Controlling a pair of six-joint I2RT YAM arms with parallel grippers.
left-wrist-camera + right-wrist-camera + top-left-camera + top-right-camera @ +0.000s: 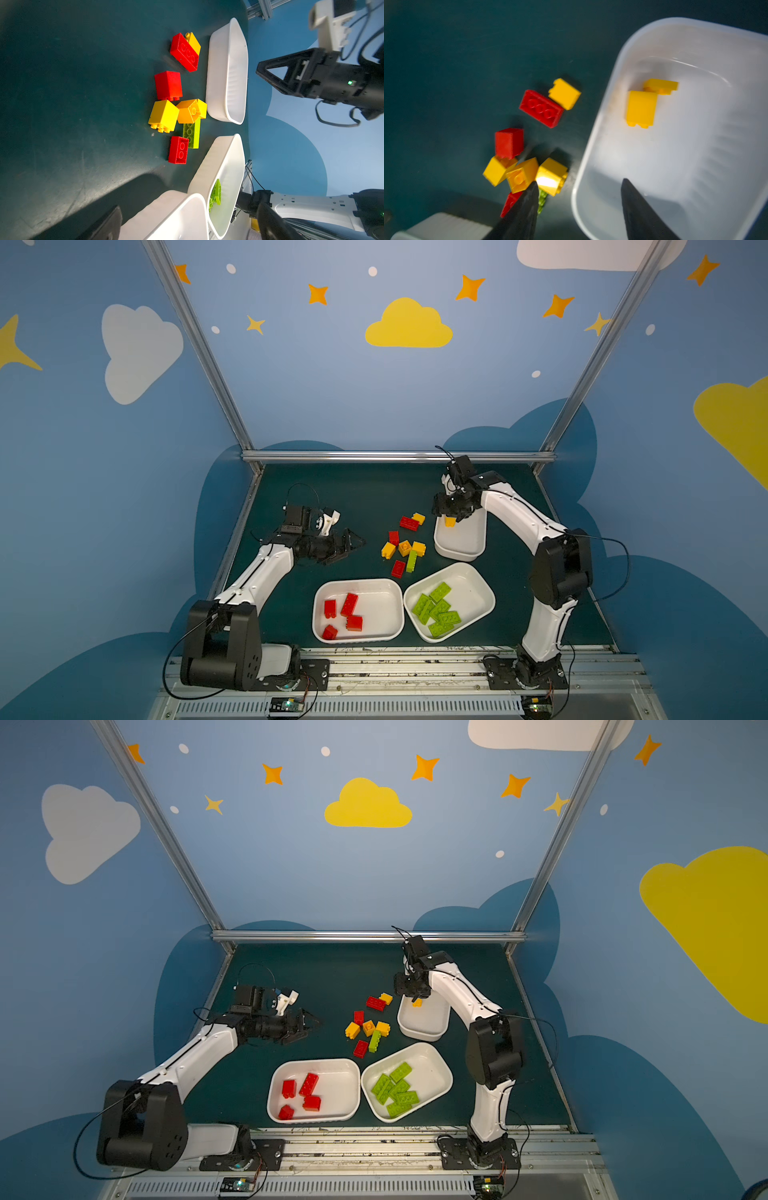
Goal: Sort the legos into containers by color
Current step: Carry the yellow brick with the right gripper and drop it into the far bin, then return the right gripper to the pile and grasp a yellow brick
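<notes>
Three white containers stand on the green mat: one with red legos [382, 605], one with lime green legos [469, 585], and a far one [465, 543] that holds two yellow legos [641, 108]. Between them lies a loose pile of red, yellow and one green lego [403, 547]. My right gripper [451, 512] hangs over the far container's back left corner, jaws open and empty [580, 181], a yellow lego [449, 521] just below it. My left gripper [353, 543] hovers wide open left of the pile, nothing between its fingers [190, 218].
A metal rail [399, 456] borders the mat at the back, and slanted posts rise at both back corners. The arm bases sit on a rail [415, 668] along the front edge. Blue painted walls close in the sides.
</notes>
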